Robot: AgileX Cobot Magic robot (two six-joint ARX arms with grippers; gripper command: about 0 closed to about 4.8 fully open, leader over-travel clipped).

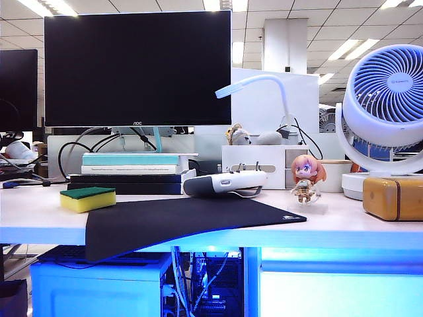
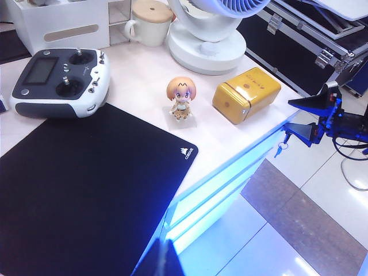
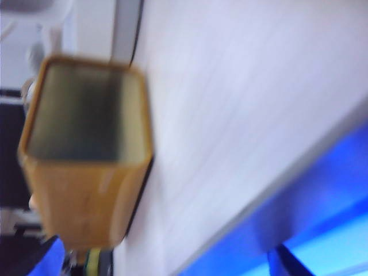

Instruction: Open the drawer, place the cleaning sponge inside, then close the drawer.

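The cleaning sponge (image 1: 87, 198), yellow with a green top, lies on the desk at the left, beside the black mouse pad (image 1: 185, 221). The drawer (image 1: 340, 294) is a flat blue-lit front under the desk's right half, also seen as the drawer (image 2: 215, 195) and the drawer (image 3: 339, 224); it looks shut. My right gripper (image 2: 313, 118) stands open beside the desk's right front corner, level with the desk top and holding nothing; the blurred right wrist view shows the right gripper (image 3: 169, 264) only as fingertips. My left gripper (image 2: 165, 261) is shut and empty, in front of the desk, higher than its top. Neither gripper shows in the exterior view.
On the desk stand a remote controller (image 1: 225, 182), a small figurine (image 1: 307, 178), a yellow-orange box (image 1: 393, 198), a white fan (image 1: 386, 105), an organizer box (image 1: 258, 165) and a monitor (image 1: 137, 66). A key (image 2: 280, 148) hangs near the right gripper. A blue-lit cabinet (image 1: 99, 287) sits under the desk's left.
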